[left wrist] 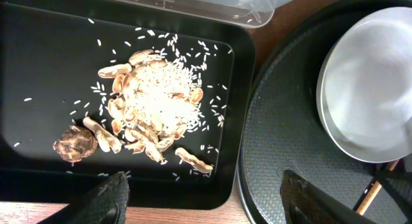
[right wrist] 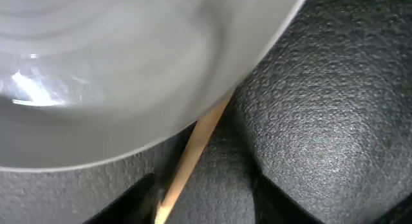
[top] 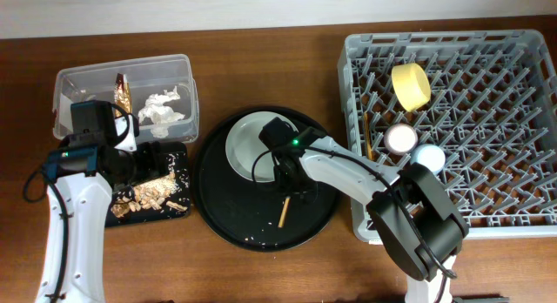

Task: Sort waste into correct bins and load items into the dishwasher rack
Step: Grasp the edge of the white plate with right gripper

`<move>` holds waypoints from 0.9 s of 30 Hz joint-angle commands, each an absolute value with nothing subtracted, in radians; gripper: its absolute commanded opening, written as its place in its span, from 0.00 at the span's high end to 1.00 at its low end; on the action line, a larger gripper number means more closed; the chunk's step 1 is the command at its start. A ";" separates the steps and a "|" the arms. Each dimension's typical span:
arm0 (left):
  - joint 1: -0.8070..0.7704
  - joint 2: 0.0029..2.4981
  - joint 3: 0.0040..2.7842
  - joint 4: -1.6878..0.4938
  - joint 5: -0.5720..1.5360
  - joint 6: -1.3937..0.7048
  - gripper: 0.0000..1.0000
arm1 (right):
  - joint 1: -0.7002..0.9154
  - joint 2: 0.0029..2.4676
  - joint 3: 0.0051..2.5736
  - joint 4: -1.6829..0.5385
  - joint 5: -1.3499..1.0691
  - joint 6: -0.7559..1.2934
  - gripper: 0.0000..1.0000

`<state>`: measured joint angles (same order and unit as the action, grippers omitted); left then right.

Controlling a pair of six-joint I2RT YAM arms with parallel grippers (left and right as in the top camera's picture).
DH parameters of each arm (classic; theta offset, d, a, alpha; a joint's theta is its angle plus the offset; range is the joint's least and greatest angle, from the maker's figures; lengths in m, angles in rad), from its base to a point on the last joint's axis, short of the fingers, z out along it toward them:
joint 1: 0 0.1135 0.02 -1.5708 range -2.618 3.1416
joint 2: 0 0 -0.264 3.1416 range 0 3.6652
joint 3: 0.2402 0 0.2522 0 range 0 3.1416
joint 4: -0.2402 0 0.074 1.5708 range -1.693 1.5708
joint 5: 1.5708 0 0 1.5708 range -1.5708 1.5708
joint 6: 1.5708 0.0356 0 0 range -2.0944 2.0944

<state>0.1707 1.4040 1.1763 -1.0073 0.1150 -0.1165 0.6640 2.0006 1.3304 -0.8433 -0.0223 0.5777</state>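
The right claw point(right wrist: 203, 199) is down on the round tray point(right wrist: 322, 121), partly open. A chopstick point(right wrist: 193, 150) lies between its fingers, close to one of them. I cannot tell whether either finger touches it. The far end of the chopstick runs under the rim of the plate point(right wrist: 116, 63), which lies on the same tray. Seen from above, the chopstick's other end sticks out from under the claw toward the tray's near edge.

The left claw point(left wrist: 206, 201) hangs wide open and holds nothing, above the black tray point(left wrist: 38, 69). On this tray is a heap of brown scraps point(left wrist: 145, 137) with white grains point(left wrist: 161, 95) piled on top and scattered around.

Behind the black tray and just beside it stands the tub point(top: 78, 85), holding the tissue point(top: 161, 110) and the wrapper point(top: 122, 92).

The rack point(top: 513, 198) stands on the surface point(top: 261, 42), right of the round tray. In it are the bowl point(top: 411, 85), tipped on its side, the pink cup point(top: 401, 138) and the blue cup point(top: 428, 157) just beside each other, and another chopstick point(top: 368, 136) near the rack's left wall.
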 commanded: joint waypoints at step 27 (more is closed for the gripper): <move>0.173 1.389 1.180 -1.008 0.111 -0.119 0.25 | 0.137 1.689 1.479 -1.047 -0.176 0.147 0.54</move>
